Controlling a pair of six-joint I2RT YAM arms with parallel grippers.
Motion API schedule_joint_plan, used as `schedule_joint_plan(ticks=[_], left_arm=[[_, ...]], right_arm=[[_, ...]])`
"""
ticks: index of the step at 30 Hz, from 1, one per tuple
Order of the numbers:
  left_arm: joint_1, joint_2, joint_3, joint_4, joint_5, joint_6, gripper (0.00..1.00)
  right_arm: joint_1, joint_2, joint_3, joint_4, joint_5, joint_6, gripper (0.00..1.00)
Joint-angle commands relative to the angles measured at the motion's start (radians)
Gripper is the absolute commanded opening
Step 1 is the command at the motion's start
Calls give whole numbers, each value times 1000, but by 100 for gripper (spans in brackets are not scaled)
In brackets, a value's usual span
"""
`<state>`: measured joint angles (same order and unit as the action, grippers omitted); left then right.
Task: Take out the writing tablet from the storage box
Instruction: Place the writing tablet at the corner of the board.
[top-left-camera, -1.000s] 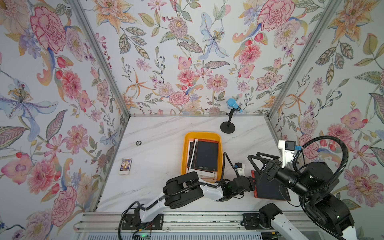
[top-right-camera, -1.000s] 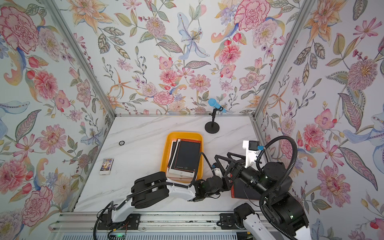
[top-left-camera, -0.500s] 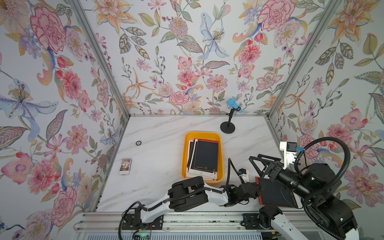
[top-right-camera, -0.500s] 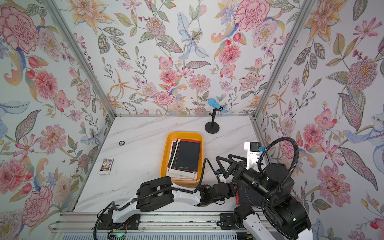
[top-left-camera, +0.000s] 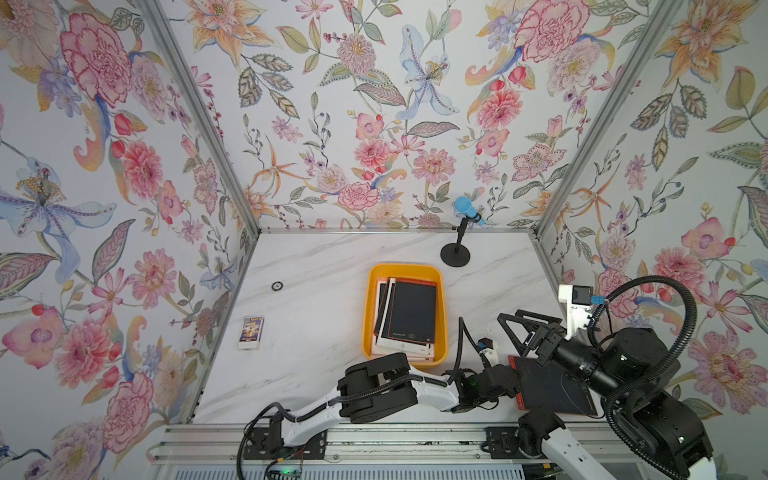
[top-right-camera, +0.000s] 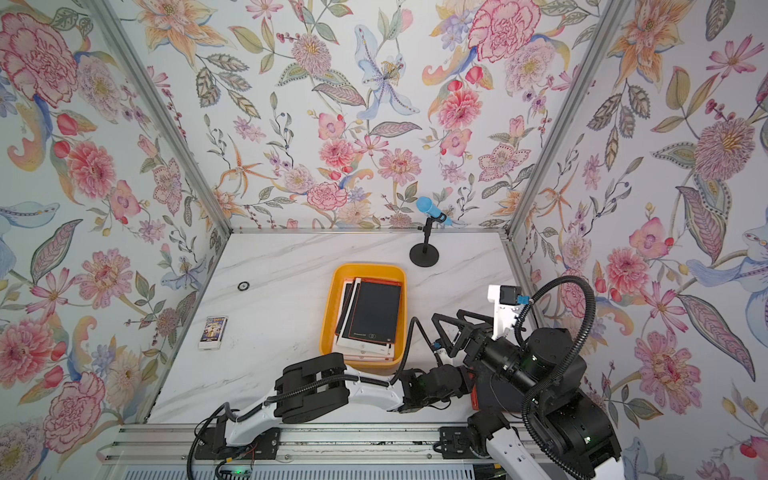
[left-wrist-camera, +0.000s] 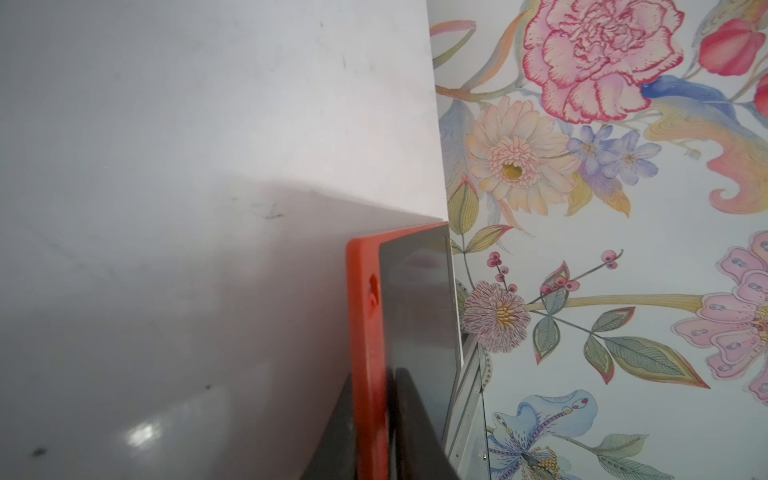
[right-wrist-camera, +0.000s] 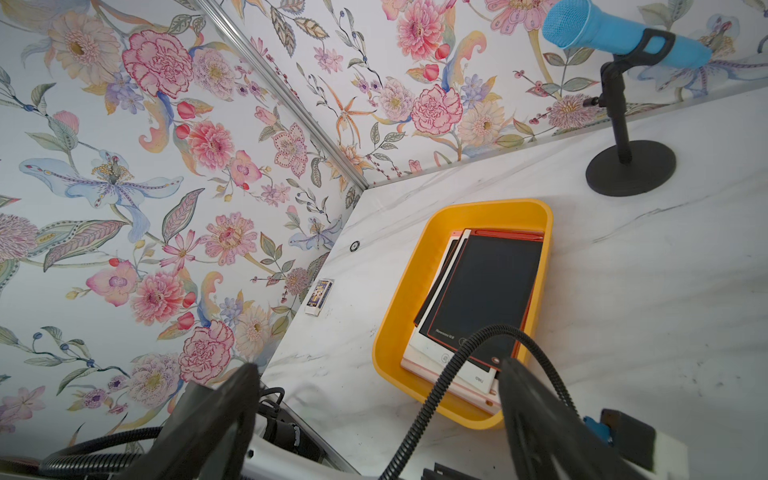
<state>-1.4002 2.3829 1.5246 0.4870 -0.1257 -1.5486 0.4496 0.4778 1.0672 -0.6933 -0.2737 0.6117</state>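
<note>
The yellow-orange storage box (top-left-camera: 368, 316) (top-right-camera: 328, 320) (right-wrist-camera: 399, 299) stands mid-table with several writing tablets stacked in it; the top one (top-left-camera: 411, 311) is black with a red frame. Another red writing tablet (top-left-camera: 552, 388) (top-right-camera: 486, 395) (left-wrist-camera: 368, 316) lies outside the box at the table's front right, partly under the right arm. My left gripper (top-left-camera: 513, 380) (top-right-camera: 469, 382) (left-wrist-camera: 374, 374) has a finger on each side of its edge; whether they still press it is unclear. My right gripper (top-left-camera: 509, 316) (top-right-camera: 446, 314) (right-wrist-camera: 378, 370) hovers open and empty right of the box.
A blue microphone on a black stand (top-left-camera: 457, 249) stands at the back, behind the box. A small card box (top-left-camera: 251, 332) and a black ring (top-left-camera: 277, 285) lie at the left. The right wall (left-wrist-camera: 582, 291) runs close beside the red tablet.
The left gripper and the red tablet have shifted a little to the right and toward the front edge. The right gripper has stayed open in about the same place.
</note>
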Motion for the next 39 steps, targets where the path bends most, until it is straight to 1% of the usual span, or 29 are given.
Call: schedule_joint_plan(ticks=[1, 2, 4, 8, 10, 12, 14, 17, 20, 22, 24, 26, 27, 29, 32, 34, 36, 39], left_arm=[[-7, 20, -26, -108, -50, 22, 29], [-8, 17, -26, -116, -53, 25, 34], [-8, 15, -21, -132, -58, 30, 40], [-8, 3, -13, -161, -69, 52, 50], [-4, -7, 11, -216, -69, 79, 56], [-2, -26, 36, -307, -93, 114, 63], [-5, -46, 53, -367, -135, 138, 74], [-10, -52, 70, -407, -138, 130, 81], [-13, -79, 79, -458, -174, 167, 87], [-12, -110, 67, -479, -193, 193, 90], [-16, -157, 31, -464, -208, 220, 92], [-20, -219, -18, -421, -216, 261, 96], [-23, -250, -43, -404, -216, 286, 98], [-24, -335, -113, -371, -209, 358, 99], [-25, -480, -258, -314, -187, 432, 99], [-26, -591, -366, -244, -158, 474, 99], [-24, -694, -440, -201, -117, 588, 99], [-29, -879, -523, -289, -141, 742, 99]], right_arm=[[-5, -12, -10, -5, 19, 11, 89], [-5, -12, -12, -4, 21, 11, 89], [-5, -11, -15, -5, 24, 8, 89], [-5, -10, -27, -5, 35, 8, 89], [-5, 0, -32, -3, 39, -3, 90], [-5, 27, -24, -8, 44, -19, 90], [-5, 49, -19, -6, 44, -31, 90], [-5, 54, -26, -7, 76, -41, 90], [-5, 47, -17, -24, 110, -52, 90], [-5, 52, 0, -46, 139, -64, 90], [-5, 61, 26, -76, 183, -79, 91], [-5, 74, 57, -97, 231, -111, 92], [-5, 83, 82, -109, 260, -128, 94], [-5, 118, 170, -140, 316, -160, 98], [-5, 186, 305, -166, 334, -191, 100], [-5, 233, 356, -187, 343, -198, 100], [-5, 269, 364, -197, 331, -191, 100], [-5, 290, 320, -195, 289, -169, 100]])
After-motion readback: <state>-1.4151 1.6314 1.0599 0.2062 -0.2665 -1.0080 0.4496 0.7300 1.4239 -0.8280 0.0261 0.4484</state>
